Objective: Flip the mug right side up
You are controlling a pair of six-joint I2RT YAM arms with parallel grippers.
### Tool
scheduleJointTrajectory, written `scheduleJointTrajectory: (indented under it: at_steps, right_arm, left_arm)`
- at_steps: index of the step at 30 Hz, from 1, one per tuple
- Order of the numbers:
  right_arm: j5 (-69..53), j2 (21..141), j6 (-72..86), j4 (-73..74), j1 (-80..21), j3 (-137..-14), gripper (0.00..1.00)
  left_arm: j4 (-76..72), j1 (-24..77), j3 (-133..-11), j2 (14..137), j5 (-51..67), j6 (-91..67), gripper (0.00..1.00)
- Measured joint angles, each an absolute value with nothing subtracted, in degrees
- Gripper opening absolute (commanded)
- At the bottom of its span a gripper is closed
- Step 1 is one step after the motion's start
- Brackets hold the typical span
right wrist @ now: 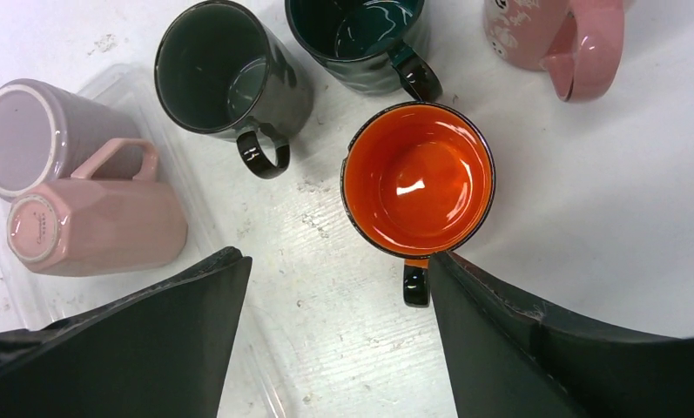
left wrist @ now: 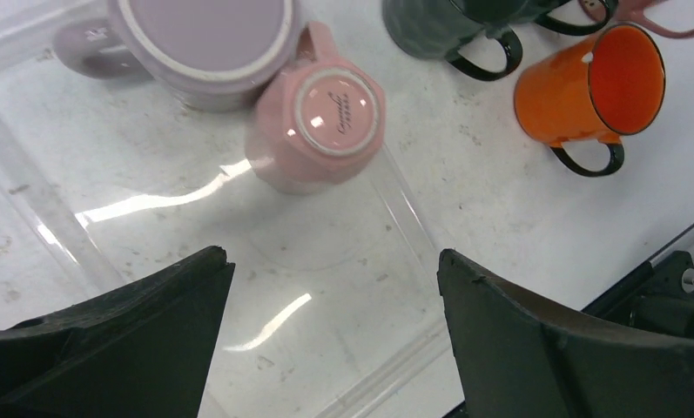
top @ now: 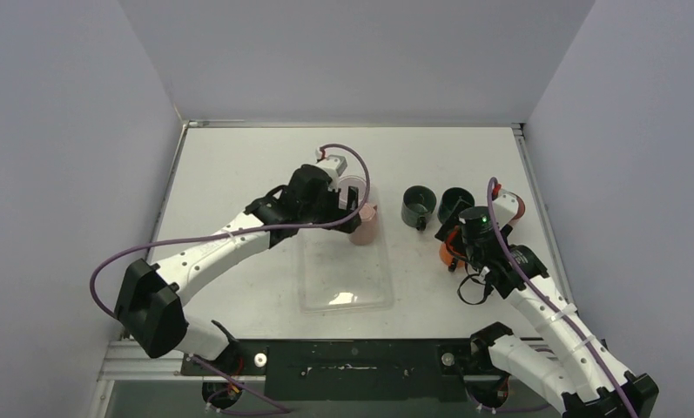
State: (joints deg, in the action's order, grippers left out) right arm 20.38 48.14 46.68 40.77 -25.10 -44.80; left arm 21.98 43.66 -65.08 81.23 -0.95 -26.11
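Mug to turn: the pink faceted mug [left wrist: 317, 131] stands base up in the far right corner of the clear tray [top: 343, 300]. Its handle points at the lilac mug [left wrist: 204, 43], also base up, just beside it. I cannot tell whether they touch.
Left gripper [left wrist: 333, 257]: my fingers are apart and hold nothing. It hovers over the tray, just on the near side of the pink faceted mug.
Right gripper [right wrist: 336, 259]: fingers apart, empty, above the orange mug [right wrist: 417, 178], which stands mouth up on the table right of the tray.
Neighbours: the dark grey mug [right wrist: 221, 74] and dark teal mug [right wrist: 360, 35] stand mouth up beyond the orange one.
Step in hand: I judge it is the left reach for the pink faceted mug.
To do it well: I should centre the body between my fingers and go down on the sides free of the handle. I should grip the walls well below the base, lift clear of the tray rim, and only then rotate.
Risk: the glazed facets may slip, and the lilac mug may be pushed.
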Motion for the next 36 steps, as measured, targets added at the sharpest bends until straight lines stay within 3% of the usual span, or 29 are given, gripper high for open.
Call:
scheduleJointTrajectory:
  at_steps: [6, 11, 21, 36]
  right_arm:
    - [19.7, 47.77, 45.63, 40.77, -25.1, -44.91, 0.75]
    - [19.18, 48.18, 45.08, 40.47, -25.1, -44.93, 0.75]
    - [18.55, 51.51, 43.9, 40.42, -25.1, -46.52, 0.74]
    - [18.04, 57.69, 41.71, 40.16, -25.04, -49.82, 0.73]
  left_arm:
    - [22.68, 31.99, -70.83, 84.97, 9.39, -16.23, 0.76]
    - [24.73, 24.03, -76.6, 90.89, 18.74, -0.6, 0.75]
    - [28.01, 21.91, -86.04, 103.77, 30.48, 21.67, 0.68]
    - [42.22, 21.89, -100.14, 119.94, 31.64, 45.45, 0.57]
